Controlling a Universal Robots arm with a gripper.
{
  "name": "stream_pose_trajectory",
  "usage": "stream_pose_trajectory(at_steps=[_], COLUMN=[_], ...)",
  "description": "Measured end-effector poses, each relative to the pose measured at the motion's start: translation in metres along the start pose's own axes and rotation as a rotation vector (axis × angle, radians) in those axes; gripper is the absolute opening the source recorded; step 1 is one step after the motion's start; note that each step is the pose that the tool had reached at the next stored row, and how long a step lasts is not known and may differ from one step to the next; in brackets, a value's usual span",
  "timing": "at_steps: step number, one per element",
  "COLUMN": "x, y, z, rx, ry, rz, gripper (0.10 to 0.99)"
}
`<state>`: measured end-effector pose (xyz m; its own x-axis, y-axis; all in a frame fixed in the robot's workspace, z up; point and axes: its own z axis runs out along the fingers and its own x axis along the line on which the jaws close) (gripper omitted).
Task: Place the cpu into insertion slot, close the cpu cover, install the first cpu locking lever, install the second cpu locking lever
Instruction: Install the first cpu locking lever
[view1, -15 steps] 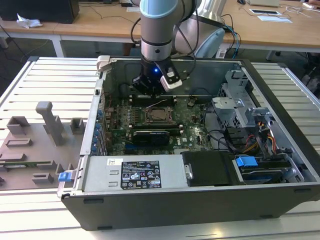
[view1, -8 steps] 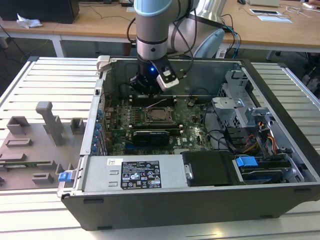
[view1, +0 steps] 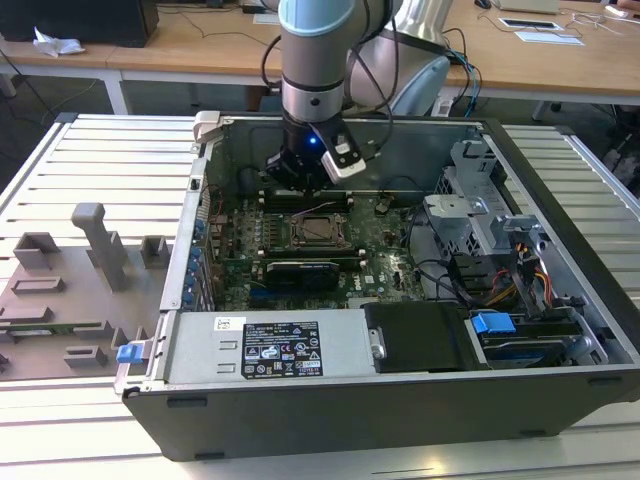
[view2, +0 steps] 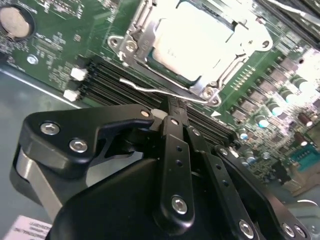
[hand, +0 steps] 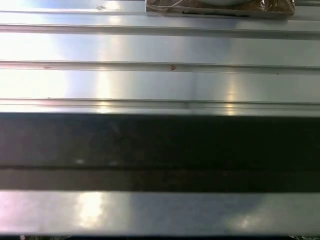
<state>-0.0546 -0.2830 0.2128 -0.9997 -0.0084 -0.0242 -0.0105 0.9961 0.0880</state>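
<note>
Green motherboard (view2: 65, 45), cpu (view2: 192, 42) flat, socketed.

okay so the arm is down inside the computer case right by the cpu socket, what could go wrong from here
The gripper sits right at a thin wire locking lever beside the cpu cover; the lever could slip or bend. The black memory slots lie directly under the fingers and might get scraped. The cpu beneath could shift if pressed unevenly.

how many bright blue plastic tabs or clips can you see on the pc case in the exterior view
2. One blue clip sits at the case's near corner on the exterior view's left, beside the power supply. The other blue tab sits on the drive bay toward the exterior view's right. Cables or the arm may hide others.
</note>
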Motion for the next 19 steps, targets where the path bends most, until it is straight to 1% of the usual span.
stream_pose_trajectory(at_steps=[6, 8, 11, 13, 15, 19], x=[-0.0102, -0.0163, -0.0196, -0.0199, -0.0204, -0.0233], y=[-0.0004, -0.0006, -0.0008, -0.0015, -0.0026, -0.0039], z=[0.0034, 0.0053, 0.0059, 0.006, 0.0059, 0.0059], rx=[0.0, 0.0, -0.001, -0.001, -0.004, -0.015], ry=[0.0063, 0.0105, 0.0121, 0.0118, 0.012, 0.0126], rz=[0.001, 0.001, 0.001, 0.001, 0.001, 0.001], gripper=[0.106, 0.106, 0.106, 0.106, 0.106, 0.106])
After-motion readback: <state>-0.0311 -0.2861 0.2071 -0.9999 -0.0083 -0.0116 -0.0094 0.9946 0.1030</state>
